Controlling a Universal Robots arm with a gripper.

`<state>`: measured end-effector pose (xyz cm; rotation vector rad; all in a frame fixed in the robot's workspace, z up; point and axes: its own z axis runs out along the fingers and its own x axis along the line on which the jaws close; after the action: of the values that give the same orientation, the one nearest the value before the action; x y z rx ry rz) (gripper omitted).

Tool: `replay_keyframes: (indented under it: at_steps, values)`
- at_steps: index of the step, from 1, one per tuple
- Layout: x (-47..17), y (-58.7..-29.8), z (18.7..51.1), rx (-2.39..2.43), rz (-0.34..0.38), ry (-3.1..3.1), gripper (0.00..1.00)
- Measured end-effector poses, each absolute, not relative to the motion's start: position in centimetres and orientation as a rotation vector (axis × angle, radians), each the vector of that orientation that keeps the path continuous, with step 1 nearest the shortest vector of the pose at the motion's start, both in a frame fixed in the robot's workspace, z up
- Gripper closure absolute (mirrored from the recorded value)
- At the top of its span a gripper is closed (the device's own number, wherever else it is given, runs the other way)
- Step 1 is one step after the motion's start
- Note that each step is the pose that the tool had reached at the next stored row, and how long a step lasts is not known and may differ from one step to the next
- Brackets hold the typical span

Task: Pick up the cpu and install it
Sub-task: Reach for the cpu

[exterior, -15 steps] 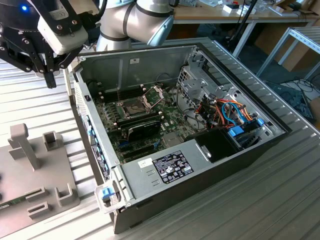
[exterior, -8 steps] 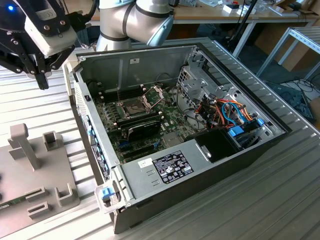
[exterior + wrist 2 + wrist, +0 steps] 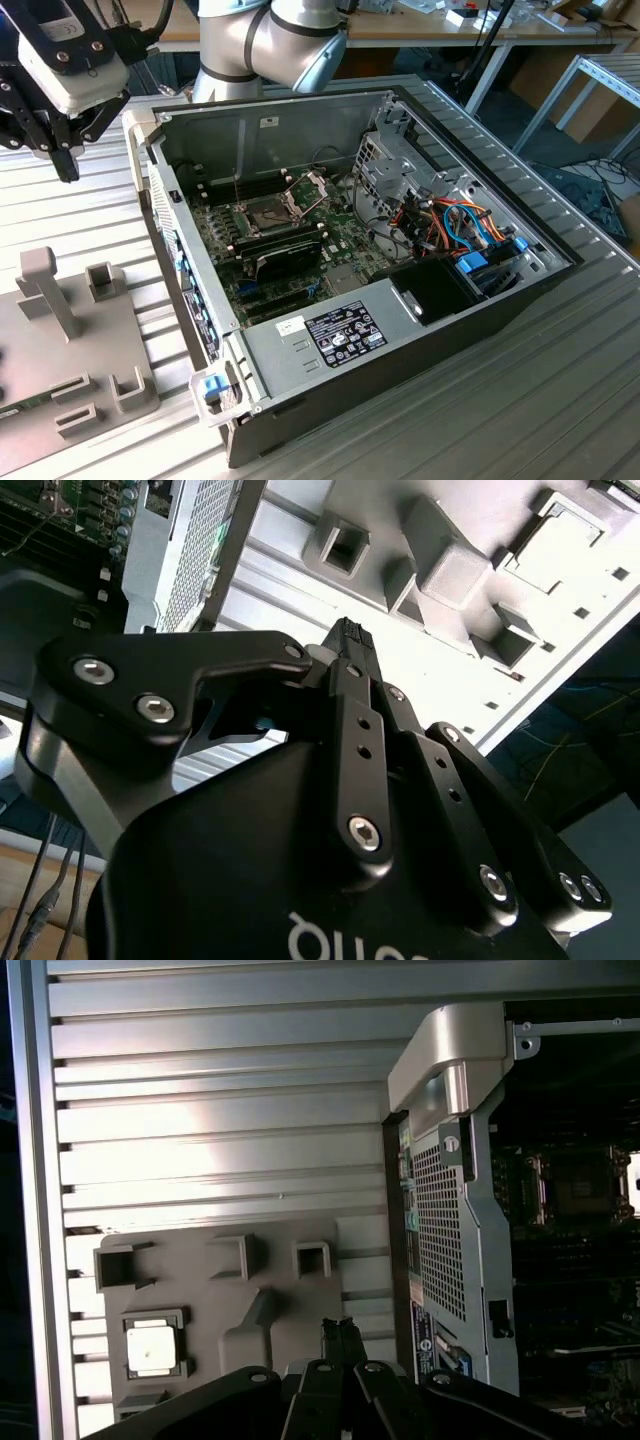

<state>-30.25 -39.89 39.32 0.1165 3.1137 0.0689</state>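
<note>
The cpu (image 3: 152,1348), a small silver-grey square chip, lies in a pocket of a grey fixture plate (image 3: 200,1305) on the ribbed table. My gripper (image 3: 342,1328) hangs above that plate, off to one side of the chip, between it and the open computer case. Its black fingers (image 3: 347,632) meet at the tips with nothing held. In the exterior view the gripper (image 3: 66,168) is high at the left, above the table beyond the fixture plate (image 3: 60,350). Inside the case the motherboard socket (image 3: 268,212) lies bare, its hinged metal frame (image 3: 308,188) swung up.
The open computer case (image 3: 400,330) holds a black card (image 3: 285,252), a drive cage (image 3: 385,160), coloured cables (image 3: 460,225) and a labelled power supply (image 3: 335,335). Its grey side wall (image 3: 450,1220) stands next to the fixture. The arm's body (image 3: 270,40) rises behind the case.
</note>
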Motion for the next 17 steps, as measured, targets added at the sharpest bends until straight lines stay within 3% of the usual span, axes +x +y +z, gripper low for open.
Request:
replay_keyframes:
  at_steps: [17]
  values:
    - [-32.3, -39.9, 39.3, 0.116, 0.069, 3.114, 0.89]
